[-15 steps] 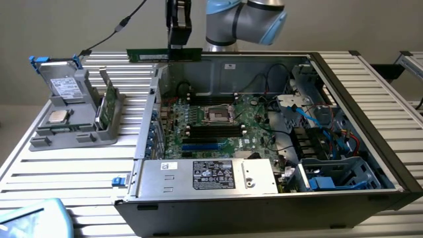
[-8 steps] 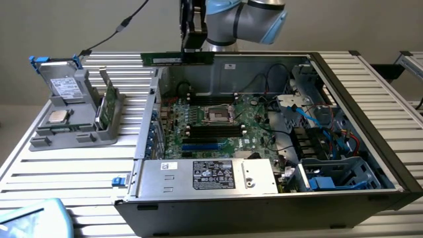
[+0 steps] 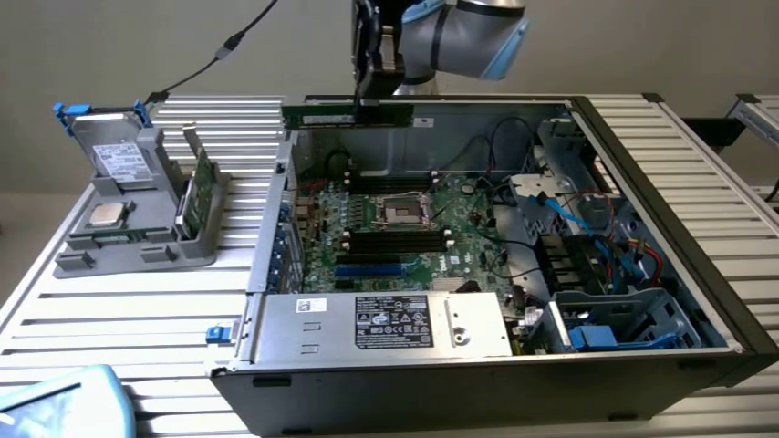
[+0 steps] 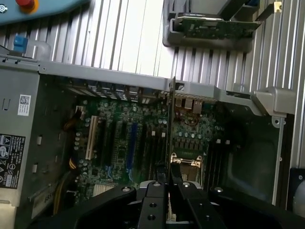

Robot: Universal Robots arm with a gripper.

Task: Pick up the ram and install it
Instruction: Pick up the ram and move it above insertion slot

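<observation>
Grip check: ram (image 3: pixel 323 117) is clamped in my claw (image 3: pixel 367 100), jaws drawn tight on its upper edge. The stick hangs level, long side horizontal, above the board in the open computer case (image 3: pixel 718 274). It is not yet down among the parts.

Wrist view: ram (image 4: pixel 171 119) shows edge-on as a thin line below my claw (image 4: pixel 167 183). It runs parallel to the black memory slots (image 4: pixel 155 148) and passes just beside the processor socket (image 4: pixel 188 164).

Notes for doing this step well:
- Judged: the heading already matches the slots, so hold the wrist angle and correct sideways only.
- Keep the stick level; a tilted end would likely catch one slot latch first.
- Slots (image 3: pixel 389 181) lie on both sides of the socket (image 3: pixel 402 210). I cannot tell from here which are free.
- Cables (image 3: pixel 505 146) hang near the far right of the board (image 3: pixel 402 265); stay clear of them.

A spare stick (image 3: pixel 201 196) stands in the grey holder (image 3: pixel 134 246) at the exterior view's left, well apart.
</observation>
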